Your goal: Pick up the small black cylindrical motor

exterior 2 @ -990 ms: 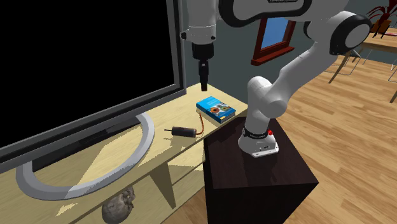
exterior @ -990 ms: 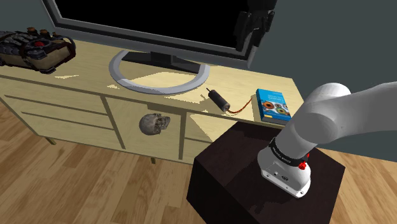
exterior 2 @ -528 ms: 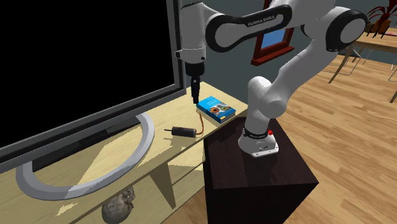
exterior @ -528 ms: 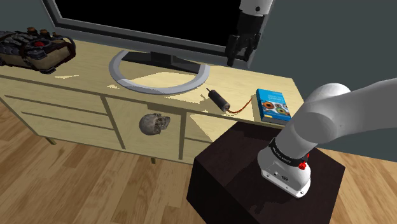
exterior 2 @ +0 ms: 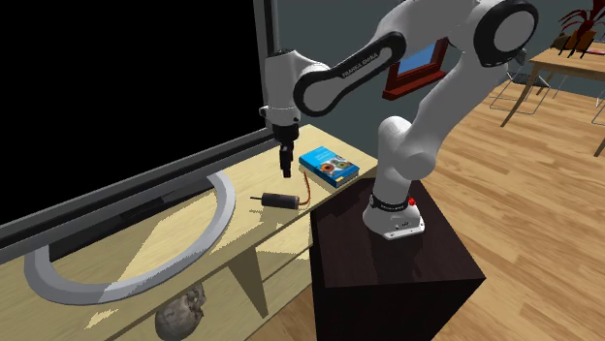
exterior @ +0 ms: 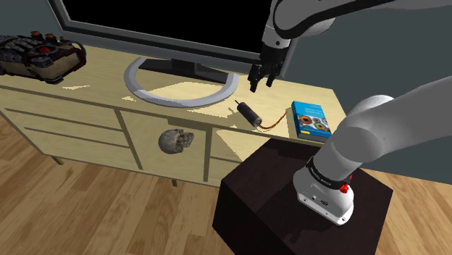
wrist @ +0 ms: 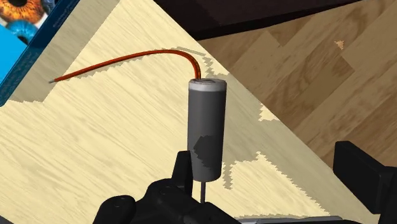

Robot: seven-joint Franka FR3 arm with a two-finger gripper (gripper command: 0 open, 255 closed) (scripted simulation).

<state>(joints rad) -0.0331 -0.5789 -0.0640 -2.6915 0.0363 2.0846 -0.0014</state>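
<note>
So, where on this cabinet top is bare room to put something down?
The widest bare patch lies between the dark gadget and the television's grey ring foot. It is crowded at the other end: motor, red wire and blue book lie close, with the open gripper above the motor.

A: Where does the shoulder view look from?
B: Beside the stand [exterior: 261,195], down over the sideboard [exterior: 94,90].
A: The second one?
B: Along the sideboard toward the arm [exterior 2: 427,126] — both share the motor [exterior: 250,114]; the wrist view looks down on it, close.
</note>
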